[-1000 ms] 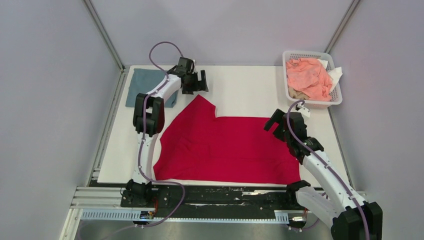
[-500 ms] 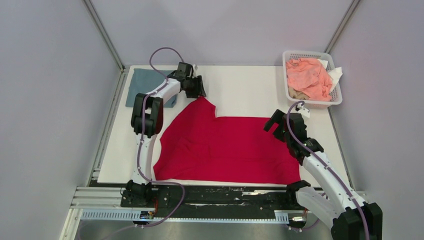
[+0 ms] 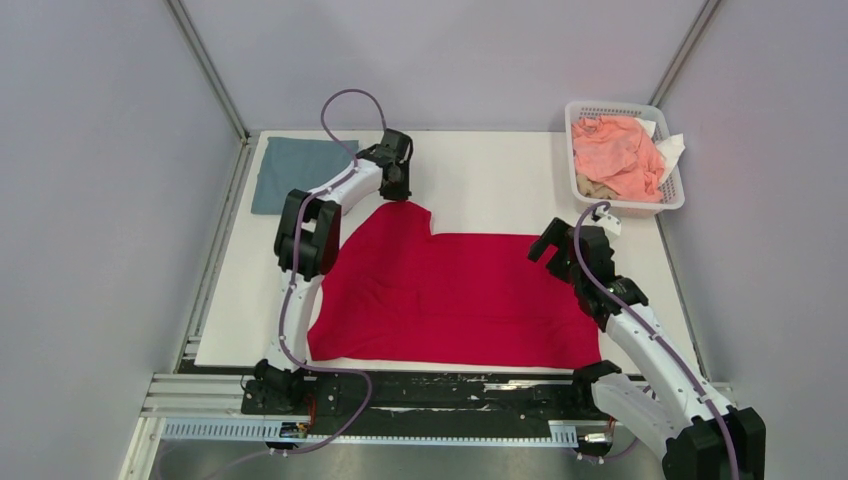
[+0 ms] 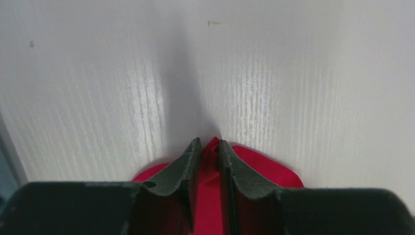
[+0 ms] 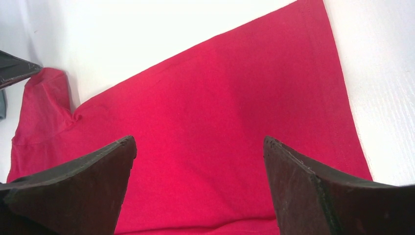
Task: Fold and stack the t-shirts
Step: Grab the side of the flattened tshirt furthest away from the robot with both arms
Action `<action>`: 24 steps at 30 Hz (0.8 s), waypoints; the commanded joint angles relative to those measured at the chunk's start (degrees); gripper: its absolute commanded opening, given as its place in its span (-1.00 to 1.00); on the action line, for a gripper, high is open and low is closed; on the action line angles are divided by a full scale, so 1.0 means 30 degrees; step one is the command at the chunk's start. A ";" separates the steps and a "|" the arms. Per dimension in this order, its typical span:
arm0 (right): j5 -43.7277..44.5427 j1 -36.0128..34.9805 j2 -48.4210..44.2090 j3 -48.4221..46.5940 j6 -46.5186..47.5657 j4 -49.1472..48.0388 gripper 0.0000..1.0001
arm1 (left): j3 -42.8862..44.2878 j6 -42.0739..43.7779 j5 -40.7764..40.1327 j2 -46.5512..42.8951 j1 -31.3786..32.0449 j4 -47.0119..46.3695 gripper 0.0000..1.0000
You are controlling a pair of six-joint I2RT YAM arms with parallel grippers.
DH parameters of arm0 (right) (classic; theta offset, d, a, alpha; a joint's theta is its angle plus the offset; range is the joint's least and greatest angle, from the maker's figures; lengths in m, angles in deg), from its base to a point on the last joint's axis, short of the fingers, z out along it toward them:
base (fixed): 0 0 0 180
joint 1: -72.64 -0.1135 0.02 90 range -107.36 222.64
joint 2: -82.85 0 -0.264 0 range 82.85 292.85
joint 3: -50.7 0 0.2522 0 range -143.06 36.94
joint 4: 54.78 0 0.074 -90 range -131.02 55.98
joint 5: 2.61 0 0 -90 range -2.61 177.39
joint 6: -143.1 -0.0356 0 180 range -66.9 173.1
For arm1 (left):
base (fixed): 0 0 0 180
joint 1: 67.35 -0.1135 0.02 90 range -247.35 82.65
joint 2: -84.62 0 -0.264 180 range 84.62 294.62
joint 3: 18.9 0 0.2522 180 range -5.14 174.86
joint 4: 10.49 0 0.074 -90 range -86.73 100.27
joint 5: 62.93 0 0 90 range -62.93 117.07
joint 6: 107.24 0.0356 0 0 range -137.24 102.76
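Observation:
A crimson red t-shirt (image 3: 460,290) lies spread flat across the middle of the white table (image 3: 480,180). Its far-left sleeve tip (image 4: 211,145) is pinched between the narrow jaws of my left gripper (image 3: 397,192), which is shut on the cloth at table level. In the left wrist view the red cloth (image 4: 266,169) bulges out either side of the gripper (image 4: 209,142). My right gripper (image 3: 548,247) hovers wide open over the shirt's far-right corner, holding nothing; the right wrist view shows red shirt (image 5: 220,98) between its fingers. A grey-blue t-shirt (image 3: 295,172) lies folded at the far left.
A white mesh basket (image 3: 672,195) with pink and beige cloth (image 3: 615,150) stands at the far right corner. Grey walls close in the table on three sides. The black rail with the arm bases (image 3: 440,390) runs along the near edge.
My left gripper moved a little toward the near edge and down from beside the folded grey-blue shirt to the red sleeve tip and closed on it. The right arm has stayed still.

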 commanded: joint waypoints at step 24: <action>0.7760 0.1645 1.5353 -1.0475 0.0164 0.4424 1.00 | -1.0595 -0.1900 0.0550 -0.8865 0.0564 -0.4080 -1.00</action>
